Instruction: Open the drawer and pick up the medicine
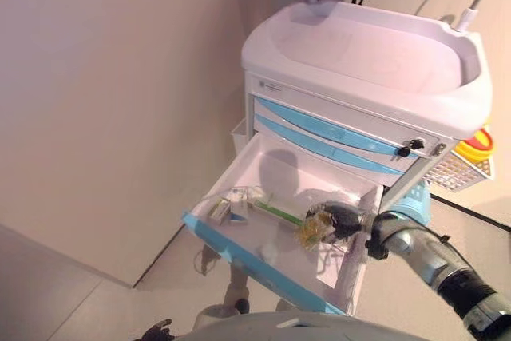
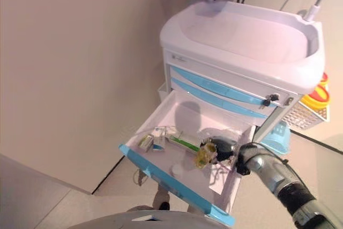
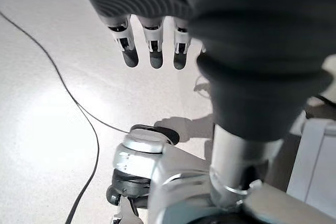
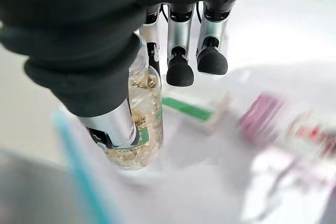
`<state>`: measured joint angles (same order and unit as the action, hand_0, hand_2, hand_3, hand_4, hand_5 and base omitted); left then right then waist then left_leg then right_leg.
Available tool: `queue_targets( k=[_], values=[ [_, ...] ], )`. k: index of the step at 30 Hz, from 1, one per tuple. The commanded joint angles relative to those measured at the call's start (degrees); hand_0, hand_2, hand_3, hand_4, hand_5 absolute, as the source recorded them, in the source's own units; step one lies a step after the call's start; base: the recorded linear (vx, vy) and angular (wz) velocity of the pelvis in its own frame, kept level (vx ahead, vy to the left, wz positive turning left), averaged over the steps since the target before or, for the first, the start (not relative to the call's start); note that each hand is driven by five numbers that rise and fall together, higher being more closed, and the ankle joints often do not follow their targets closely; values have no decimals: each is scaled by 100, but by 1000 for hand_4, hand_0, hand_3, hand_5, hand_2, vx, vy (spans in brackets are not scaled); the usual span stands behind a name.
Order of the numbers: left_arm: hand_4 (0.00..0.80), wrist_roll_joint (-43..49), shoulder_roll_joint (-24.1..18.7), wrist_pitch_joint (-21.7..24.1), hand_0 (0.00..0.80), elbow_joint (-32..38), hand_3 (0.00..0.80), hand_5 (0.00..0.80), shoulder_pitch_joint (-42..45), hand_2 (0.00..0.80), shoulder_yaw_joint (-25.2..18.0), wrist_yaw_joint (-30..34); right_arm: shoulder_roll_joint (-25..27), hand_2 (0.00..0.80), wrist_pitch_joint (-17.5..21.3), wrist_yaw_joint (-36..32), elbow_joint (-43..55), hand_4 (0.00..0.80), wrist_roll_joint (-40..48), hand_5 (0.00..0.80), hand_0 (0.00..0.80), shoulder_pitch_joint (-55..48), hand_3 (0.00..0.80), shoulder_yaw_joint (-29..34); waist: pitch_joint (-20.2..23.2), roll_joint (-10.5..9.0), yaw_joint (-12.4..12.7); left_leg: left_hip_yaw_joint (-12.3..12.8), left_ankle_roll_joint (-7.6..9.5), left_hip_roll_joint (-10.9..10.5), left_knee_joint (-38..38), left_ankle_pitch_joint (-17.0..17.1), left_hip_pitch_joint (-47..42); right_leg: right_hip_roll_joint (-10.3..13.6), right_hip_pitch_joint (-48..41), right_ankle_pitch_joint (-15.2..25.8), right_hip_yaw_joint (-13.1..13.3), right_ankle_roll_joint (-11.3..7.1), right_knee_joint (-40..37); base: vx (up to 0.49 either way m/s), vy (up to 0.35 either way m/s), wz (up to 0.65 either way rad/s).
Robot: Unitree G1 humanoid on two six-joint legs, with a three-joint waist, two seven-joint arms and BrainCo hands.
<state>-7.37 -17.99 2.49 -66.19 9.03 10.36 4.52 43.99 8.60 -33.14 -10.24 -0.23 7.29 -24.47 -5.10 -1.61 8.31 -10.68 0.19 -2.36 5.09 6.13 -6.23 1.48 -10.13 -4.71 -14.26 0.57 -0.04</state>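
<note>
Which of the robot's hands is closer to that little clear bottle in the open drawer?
The right hand: it is curled round the clear bottle inside the open drawer. The left hand hangs down over the floor, away from the cart.

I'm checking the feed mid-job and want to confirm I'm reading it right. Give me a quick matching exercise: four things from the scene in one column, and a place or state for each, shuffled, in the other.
Things:
1. drawer
2. bottle
3. left hand
4. right hand

States:
A. hangs over the floor, fingers straight, holding nothing
B. pulled out of the cart, open
C. reaching into the drawer, closed round something
D. clear, yellowish contents, pinched between thumb and fingers

Pairs: 1-B, 2-D, 3-A, 4-C
</note>
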Motion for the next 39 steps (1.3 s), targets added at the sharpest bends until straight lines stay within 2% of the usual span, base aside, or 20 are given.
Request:
queue_targets(
  k=[1, 3, 5, 9, 12, 16, 20, 26, 32, 35, 39],
  values=[
    [0, -239, -144, 41, 0, -251, 0, 0, -423, 0, 19, 77, 65, 800, -498, -848, 592, 800, 2444, 800, 800, 769, 800, 348, -40, -245, 40, 380, -127, -137, -251, -851, -138, 339, 354, 181, 394, -385, 128, -16, 9, -12],
    [0, -295, -140, 55, 0, -276, 0, 0, -448, 0, 112, 64, -133, 800, -684, -761, 601, 800, 3519, 800, 800, 1164, 800, 739, -25, -254, 30, 422, -133, -123, -273, -871, -133, 335, 364, 175, 409, -399, 138, -16, 12, -16],
    [0, -291, -140, 74, 0, -292, 0, 0, -448, 0, 151, 81, -350, 800, -679, -437, 556, 800, 3974, 800, 800, 1391, 800, 1089, -18, -247, 34, 445, -129, -116, -287, -894, -140, 331, 375, 170, 423, -414, 153, -6, 7, -5],
    [0, -301, -120, 156, 0, -264, 0, 0, -318, 0, 192, 100, -550, 800, -601, 179, 377, 800, 4184, 800, 800, 1824, 800, 1977, 11, -207, 60, 435, -76, -115, -326, -972, -162, 334, 377, 150, 449, -439, 177, 0, 8, 2],
    [0, -344, -162, 167, 0, -273, 0, 0, -281, 0, 248, 140, -371, 800, -485, 452, 60, 800, 4334, 800, 800, 2076, 800, 2377, 35, -189, 98, 416, -62, -123, -316, -1003, -192, 329, 350, 135, 444, -444, 173, 13, 19, 8],
    [0, -420, -203, 101, 0, -260, 0, 0, -270, 0, 278, 140, -64, 800, -495, 749, -248, 800, 4273, 800, 800, 2319, 800, 2546, 54, -192, 141, 379, -56, -136, -289, -1008, -226, 331, 309, 136, 415, -442, 150, 18, 19, 5],
    [0, -489, -248, -9, 0, -255, 0, 0, -299, 0, 327, 133, 268, 800, -486, 967, -705, 800, 4212, 800, 800, 2609, 800, 2495, 75, -223, 190, 366, -66, -143, -270, -1000, -242, 343, 277, 138, 366, -448, 134, 15, 12, 3],
    [0, -598, -342, -186, 0, -171, 0, 0, -354, 0, 411, 124, 874, 800, -343, 1403, -1513, 800, 3638, 800, 800, 3203, 800, 2089, 72, -277, 290, 346, -70, -147, -274, -991, -234, 370, 261, 129, 285, -451, 160, 1, 2, 1],
    [0, -682, -457, -313, 0, -78, 0, 0, -371, 0, 437, 108, 1552, 800, -381, 1533, -2247, 800, 3203, 800, 800, 4023, 800, 1368, 46, -368, 388, 332, -77, -138, -303, -983, -225, 395, 237, 115, 211, -446, 203, 0, 0, 0],
    [0, -685, -490, -374, 0, -64, 0, 0, -412, 0, 425, 133, 1730, 800, -463, 1566, -2560, 800, 3015, 800, 800, 4457, 800, 1078, 53, -398, 426, 315, -84, -140, -307, -981, -212, 399, 228, 109, 185, -450, 205, 21, 10, 8],
    [0, -714, -538, -424, 0, -9, 0, 0, -418, 0, 459, 123, 2025, 800, -525, 1545, -3089, 800, 2333, 800, 800, 5103, 800, 518, 55, -457, 515, 273, -84, -143, -304, -965, -188, 411, 222, 108, 129, -454, 212, 10, 5, 4]
  ],
)
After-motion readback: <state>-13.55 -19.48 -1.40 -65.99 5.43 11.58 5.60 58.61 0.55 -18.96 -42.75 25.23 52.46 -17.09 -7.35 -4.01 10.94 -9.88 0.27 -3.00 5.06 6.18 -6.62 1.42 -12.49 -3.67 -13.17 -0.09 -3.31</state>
